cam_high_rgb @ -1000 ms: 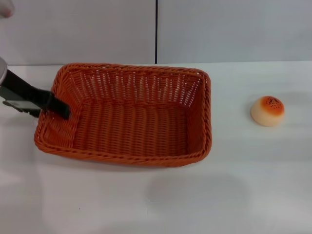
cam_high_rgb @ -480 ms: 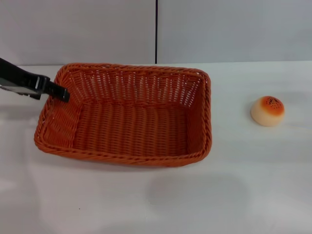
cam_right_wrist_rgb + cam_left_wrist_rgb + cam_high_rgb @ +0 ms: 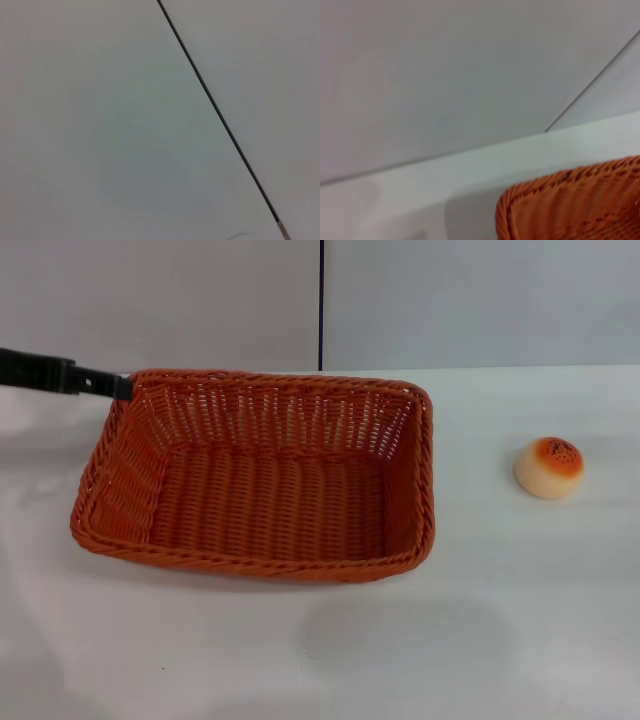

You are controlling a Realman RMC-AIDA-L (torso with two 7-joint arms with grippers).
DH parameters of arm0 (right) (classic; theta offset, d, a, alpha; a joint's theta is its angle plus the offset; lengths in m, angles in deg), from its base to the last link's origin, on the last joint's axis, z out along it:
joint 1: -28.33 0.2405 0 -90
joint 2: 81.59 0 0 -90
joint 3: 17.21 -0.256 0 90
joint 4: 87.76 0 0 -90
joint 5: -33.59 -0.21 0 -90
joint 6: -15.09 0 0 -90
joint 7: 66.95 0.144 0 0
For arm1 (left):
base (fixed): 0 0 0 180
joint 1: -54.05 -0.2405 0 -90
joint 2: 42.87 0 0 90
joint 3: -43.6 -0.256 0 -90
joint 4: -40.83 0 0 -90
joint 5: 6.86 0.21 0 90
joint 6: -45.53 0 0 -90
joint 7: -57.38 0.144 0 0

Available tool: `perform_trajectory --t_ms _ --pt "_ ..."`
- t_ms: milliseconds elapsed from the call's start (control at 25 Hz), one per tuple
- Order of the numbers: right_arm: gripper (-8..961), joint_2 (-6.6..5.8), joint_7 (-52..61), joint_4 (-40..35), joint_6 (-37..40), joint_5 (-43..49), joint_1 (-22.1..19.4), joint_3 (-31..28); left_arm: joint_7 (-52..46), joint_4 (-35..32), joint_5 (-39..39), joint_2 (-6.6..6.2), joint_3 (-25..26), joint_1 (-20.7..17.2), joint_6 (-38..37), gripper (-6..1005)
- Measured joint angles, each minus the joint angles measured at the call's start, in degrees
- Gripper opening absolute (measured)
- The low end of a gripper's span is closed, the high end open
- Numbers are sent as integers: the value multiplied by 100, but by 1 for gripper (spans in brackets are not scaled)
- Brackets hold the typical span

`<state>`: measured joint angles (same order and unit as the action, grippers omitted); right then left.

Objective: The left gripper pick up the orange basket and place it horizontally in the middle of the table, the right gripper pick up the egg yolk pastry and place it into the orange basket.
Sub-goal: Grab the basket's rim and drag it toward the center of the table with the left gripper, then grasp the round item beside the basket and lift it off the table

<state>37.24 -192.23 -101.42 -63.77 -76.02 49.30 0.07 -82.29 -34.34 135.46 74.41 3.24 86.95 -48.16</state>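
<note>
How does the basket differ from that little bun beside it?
The basket is large, rectangular, woven and orange all over; the bun is small, round, smooth and cream, orange only on its speckled top. The basket sits mid-table; the bun lies apart to its right. Both rest on the white table, and no gripper holds either.

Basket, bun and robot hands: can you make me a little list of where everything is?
orange basket: flat on the table, near the middle, empty
egg yolk pastry: on the table, on the basket's right, apart from it
left hand: at the basket's far left corner
right hand: not in view
basket step: done
pastry step: not yet done
</note>
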Motion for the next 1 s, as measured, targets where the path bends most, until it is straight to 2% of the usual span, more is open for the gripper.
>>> perform_trajectory --t_ms 160,320,400,520,640,760,800,840,1000 --pt "573 0 172 -47 -271 56 -180 6 339 -238 -464 -57 148 -151 122 813" --pt "573 -6 839 -619 -499 825 -403 40 1072 -503 -1268 22 628 -396 281 813" --pt "573 -3 1631 -1141 -521 1446 -495 42 1689 -327 -2040 58 842 -615 454 813" --pt "574 1 2631 -1753 -632 2088 -609 3 2875 544 -3565 11 939 -1026 759 813" --pt "574 1 3407 -2212 -1093 2638 -706 -64 3510 1109 -4337 -39 945 -1228 885 813" --pt "574 -30 4285 -2577 -1652 3094 -739 -361 4053 1393 -4559 -21 956 -1298 951 813" --pt "574 -109 4890 -2700 -2007 3374 -718 -588 4243 1448 -4576 7 957 -1321 961 813" --pt "574 -109 4890 -2700 -2007 3374 -718 -588 4412 1502 -4579 29 957 -1338 967 813" --pt "574 -231 6081 -2872 -2191 3740 -676 -901 4974 1946 -4597 38 970 -1363 1013 813"
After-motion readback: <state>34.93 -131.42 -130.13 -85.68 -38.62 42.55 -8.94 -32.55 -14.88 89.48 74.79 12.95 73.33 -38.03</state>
